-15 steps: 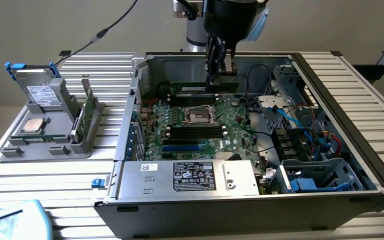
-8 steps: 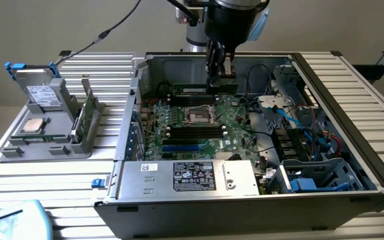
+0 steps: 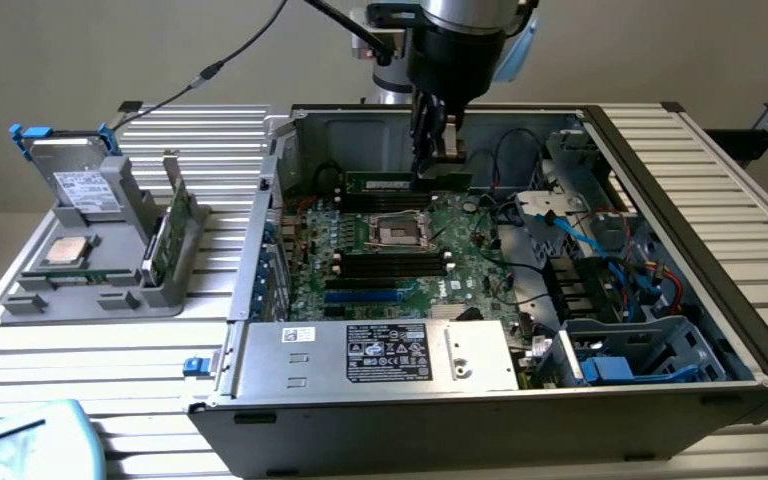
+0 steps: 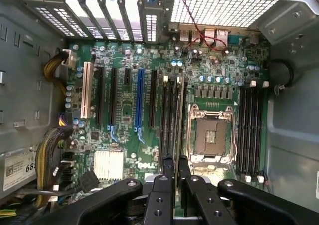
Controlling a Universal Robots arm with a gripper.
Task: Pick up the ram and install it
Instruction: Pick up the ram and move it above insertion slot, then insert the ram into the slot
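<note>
The end effector (image 3: 440,170) is clamped on the thin dark-green ram stick (image 3: 381,183) just beside the square metal CPU socket (image 3: 396,232); level, slot-parallel seating matters.

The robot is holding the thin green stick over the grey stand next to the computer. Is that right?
Not quite. The gripper is shut on the ram, but it holds it inside the open computer case, above the motherboard, not over the grey stand. The exterior view shows this.
</note>
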